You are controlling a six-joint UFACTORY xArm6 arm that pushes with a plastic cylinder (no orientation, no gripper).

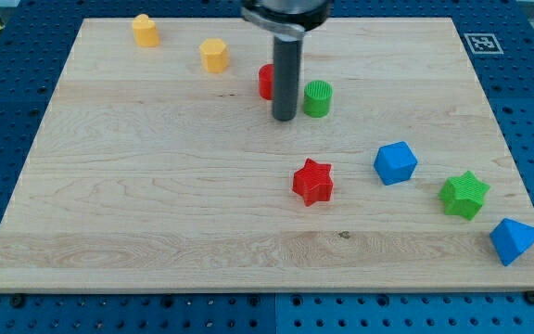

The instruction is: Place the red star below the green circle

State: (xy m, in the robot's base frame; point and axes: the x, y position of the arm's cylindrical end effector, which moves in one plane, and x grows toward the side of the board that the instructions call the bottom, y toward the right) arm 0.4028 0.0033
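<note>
The red star (312, 181) lies near the middle of the wooden board (156, 186). The green circle (317, 98) stands above it, towards the view's top. My tip (285, 118) is down on the board just left of the green circle and well above the red star, touching neither as far as I can tell. The rod partly hides a red cylinder (265, 82) behind it.
Two yellow blocks (146, 31) (214, 56) sit at the view's top left. A blue block (395, 162), a green star (464, 194) and a blue triangular block (514, 240) lie at the view's right, towards the bottom.
</note>
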